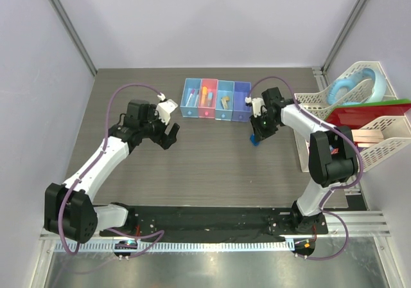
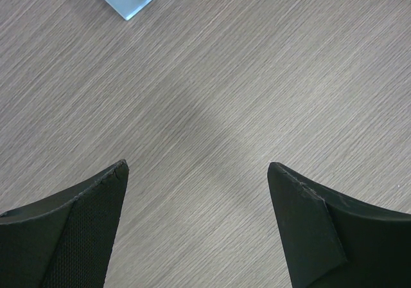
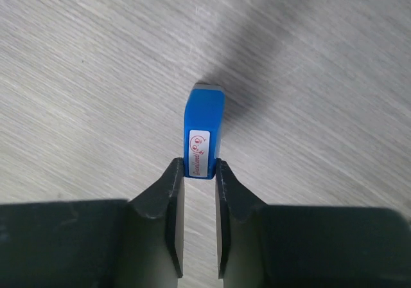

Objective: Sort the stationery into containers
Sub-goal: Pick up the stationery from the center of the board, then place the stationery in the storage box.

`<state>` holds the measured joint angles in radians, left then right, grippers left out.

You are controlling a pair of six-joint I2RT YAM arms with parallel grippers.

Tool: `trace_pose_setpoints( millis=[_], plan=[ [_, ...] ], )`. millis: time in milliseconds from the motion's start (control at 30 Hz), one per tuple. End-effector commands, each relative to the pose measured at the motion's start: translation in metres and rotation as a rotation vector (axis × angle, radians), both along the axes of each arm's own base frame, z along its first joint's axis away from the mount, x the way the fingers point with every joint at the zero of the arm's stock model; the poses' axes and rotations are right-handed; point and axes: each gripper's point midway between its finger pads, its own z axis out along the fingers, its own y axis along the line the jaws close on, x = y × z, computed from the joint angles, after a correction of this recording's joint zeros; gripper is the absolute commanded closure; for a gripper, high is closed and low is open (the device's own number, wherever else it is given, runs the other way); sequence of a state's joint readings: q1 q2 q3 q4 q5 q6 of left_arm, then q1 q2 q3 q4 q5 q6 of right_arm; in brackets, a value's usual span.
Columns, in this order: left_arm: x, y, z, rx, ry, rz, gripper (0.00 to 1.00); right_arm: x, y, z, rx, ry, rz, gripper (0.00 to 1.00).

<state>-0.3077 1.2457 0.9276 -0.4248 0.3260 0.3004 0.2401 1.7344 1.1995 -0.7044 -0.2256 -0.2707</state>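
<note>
Some stationery (image 1: 204,97) already lies in the row of boxes (image 1: 216,115). The right gripper (image 3: 200,166) clamps the small blue block (image 3: 205,122), apparently the last piece. The left gripper (image 2: 198,170) is wide and empty.

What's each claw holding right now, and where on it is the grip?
The right claw pinches the small blue block at its white-labelled end. The left claw is open and holds nothing.

white arms (image 1: 103,156), black joints (image 1: 70,212), purple cables (image 1: 131,85); left claw (image 2: 198,164) matte black, wedge-fingered.
</note>
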Motion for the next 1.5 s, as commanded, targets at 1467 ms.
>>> trace_pose_setpoints(
  millis=[1467],
  plan=[
    [0.014, 0.003, 0.016, 0.009, -0.071, 0.033, 0.12, 0.211, 0.047, 0.043, -0.065, -0.339, -0.015, 0.98]
  ],
)
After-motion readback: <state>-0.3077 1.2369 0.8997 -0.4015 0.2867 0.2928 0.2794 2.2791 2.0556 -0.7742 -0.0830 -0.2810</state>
